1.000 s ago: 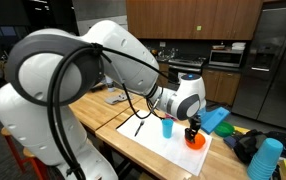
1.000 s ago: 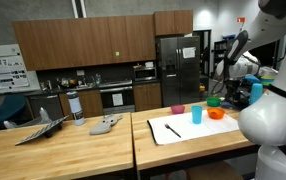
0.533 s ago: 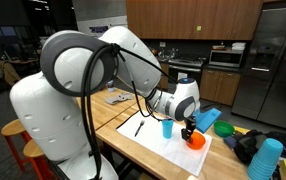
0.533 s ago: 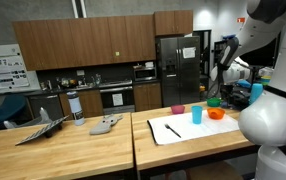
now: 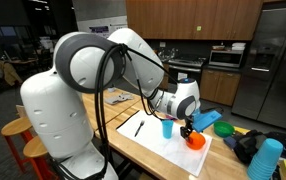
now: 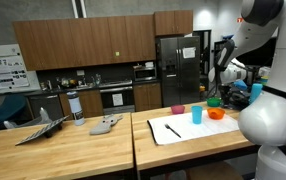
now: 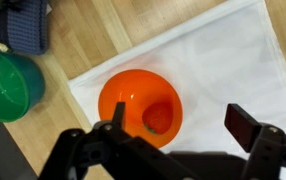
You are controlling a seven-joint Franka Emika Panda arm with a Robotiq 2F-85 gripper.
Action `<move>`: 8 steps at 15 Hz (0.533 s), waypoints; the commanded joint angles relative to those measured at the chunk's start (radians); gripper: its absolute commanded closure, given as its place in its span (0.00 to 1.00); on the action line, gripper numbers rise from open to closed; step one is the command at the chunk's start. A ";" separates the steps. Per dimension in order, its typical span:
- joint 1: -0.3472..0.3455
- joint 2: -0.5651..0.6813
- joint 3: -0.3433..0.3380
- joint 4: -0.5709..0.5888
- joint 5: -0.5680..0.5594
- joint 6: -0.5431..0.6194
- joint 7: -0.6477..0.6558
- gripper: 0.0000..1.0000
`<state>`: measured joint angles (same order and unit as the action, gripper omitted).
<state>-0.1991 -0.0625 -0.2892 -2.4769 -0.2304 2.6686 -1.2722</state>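
Gripper (image 7: 181,122) hangs open above orange bowl (image 7: 123,95) on white cloth (image 7: 233,60).

Something small lies inside the orange bowl (image 7: 131,92) in the wrist view, and I cannot tell what it is. The left edge cuts the green bowl (image 7: 8,85), the top edge the dark blue thing (image 7: 23,25), and the right edge the white sheet (image 7: 238,55). My fingers (image 7: 245,124) are dark and blurred, and the bottom edge cuts off their bases.
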 commanded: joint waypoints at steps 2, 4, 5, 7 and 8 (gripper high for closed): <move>-0.022 0.031 0.017 0.054 -0.010 -0.068 0.187 0.00; -0.032 0.046 0.016 0.085 -0.042 -0.113 0.325 0.00; -0.033 0.041 0.016 0.089 -0.045 -0.131 0.384 0.00; -0.028 0.031 0.016 0.066 -0.034 -0.104 0.346 0.00; -0.028 0.031 0.017 0.071 -0.039 -0.105 0.361 0.00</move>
<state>-0.2169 -0.0305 -0.2825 -2.4066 -0.2689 2.5658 -0.9131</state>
